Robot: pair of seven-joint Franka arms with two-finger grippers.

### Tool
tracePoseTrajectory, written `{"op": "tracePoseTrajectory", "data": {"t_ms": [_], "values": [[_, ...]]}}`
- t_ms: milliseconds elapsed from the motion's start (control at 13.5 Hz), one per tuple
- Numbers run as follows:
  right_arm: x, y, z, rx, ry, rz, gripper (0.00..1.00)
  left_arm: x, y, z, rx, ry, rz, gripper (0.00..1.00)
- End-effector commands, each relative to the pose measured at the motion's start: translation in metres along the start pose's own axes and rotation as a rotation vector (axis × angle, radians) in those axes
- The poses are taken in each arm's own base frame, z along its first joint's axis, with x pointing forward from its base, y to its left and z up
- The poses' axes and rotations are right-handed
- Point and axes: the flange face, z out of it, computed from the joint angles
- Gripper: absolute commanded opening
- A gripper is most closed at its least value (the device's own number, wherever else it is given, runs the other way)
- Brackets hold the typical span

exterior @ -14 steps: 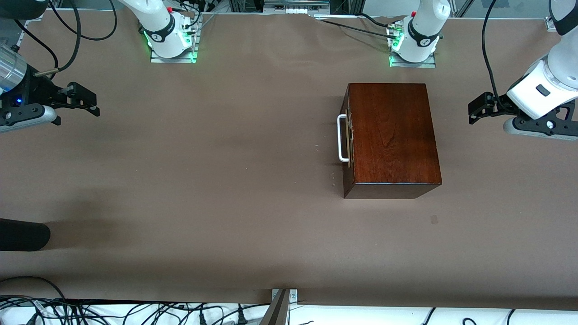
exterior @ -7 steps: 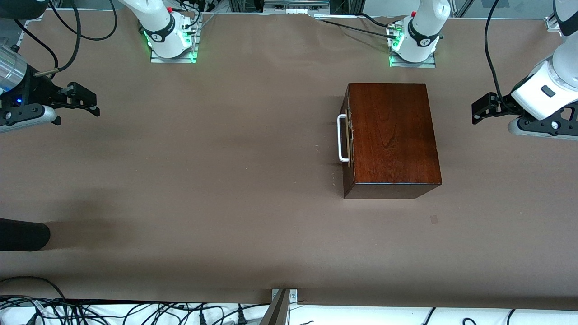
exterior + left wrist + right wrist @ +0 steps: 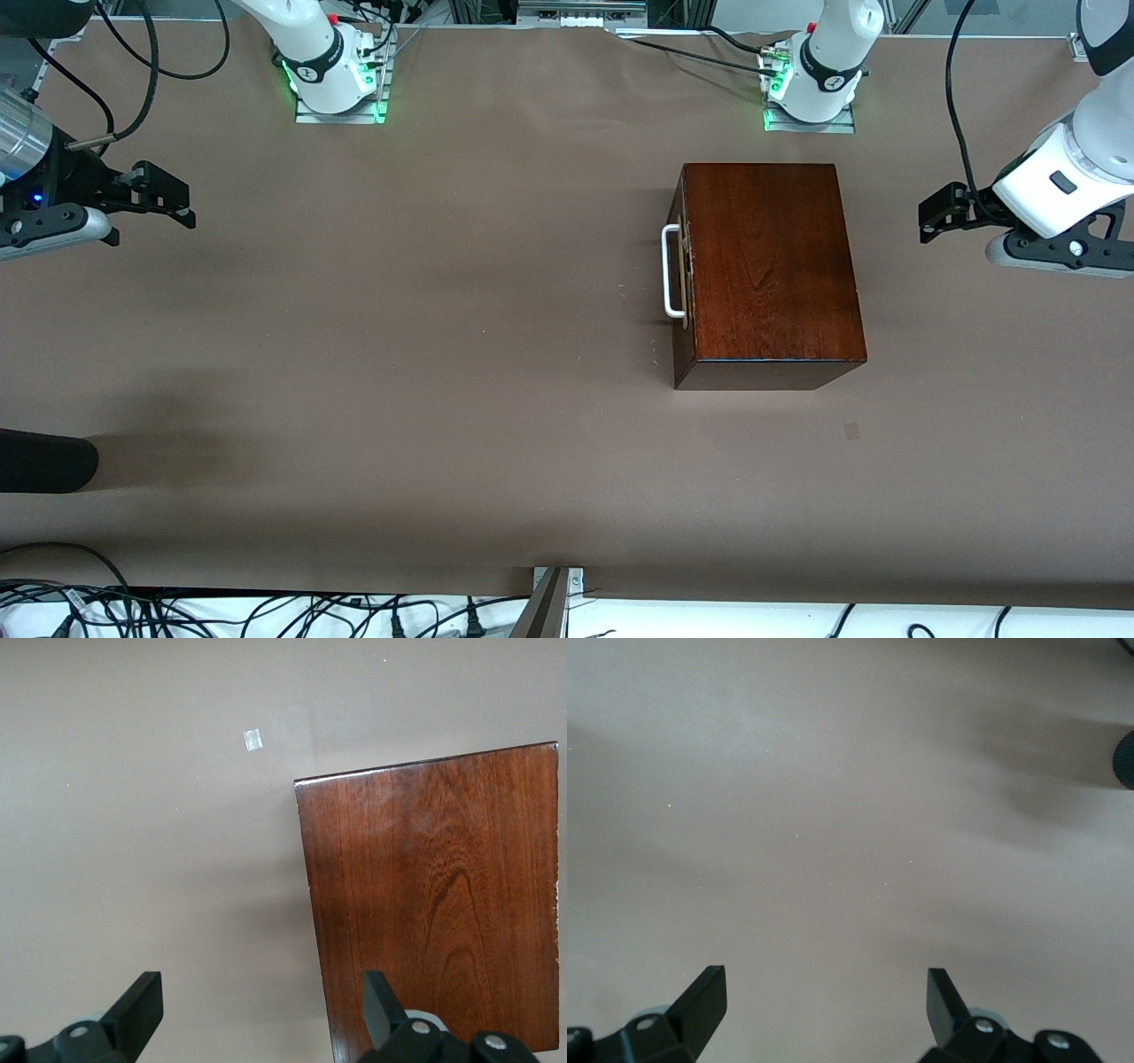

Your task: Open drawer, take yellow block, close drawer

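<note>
Even, moderately bright overhead light covers the brown worktop (image 3: 443, 354). A soft, broad shadow smudges it toward the right arm's end. The box (image 3: 766, 266) shows mild gloss on top. The right wrist view looks hazy, possibly slightly out of focus.

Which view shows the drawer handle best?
The front view: the white handle shows whole against the shut drawer of the box. The left wrist view shows only the box's top; the right wrist view shows bare table.

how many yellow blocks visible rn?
0. The drawer's dark front with white bar handle is shut in the glossy mahogany wooden box toward the left arm's end; any small yellow cube may be hidden inside.
</note>
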Motion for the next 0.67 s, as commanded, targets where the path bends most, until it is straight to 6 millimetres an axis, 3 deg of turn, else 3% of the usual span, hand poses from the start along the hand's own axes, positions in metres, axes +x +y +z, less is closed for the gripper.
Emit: {"op": "tracePoseTrajectory", "data": {"t_ms": [0, 222, 370, 593], "values": [[0.000, 0.001, -0.006, 0.017, 0.002, 0.001, 1.00, 0.002, 0.000, -0.005, -0.018, -0.008, -0.006, 1.00], [0.000, 0.001, -0.006, 0.017, 0.002, 0.001, 1.00, 0.003, 0.001, -0.004, -0.012, -0.011, -0.005, 1.00], [0.000, 0.001, -0.006, 0.017, 0.002, 0.001, 1.00, 0.014, -0.007, 0.016, -0.007, -0.047, 0.002, 1.00], [0.000, 0.001, -0.006, 0.017, 0.002, 0.001, 1.00, 0.014, -0.015, 0.026, -0.021, -0.067, 0.025, 1.00]]}}
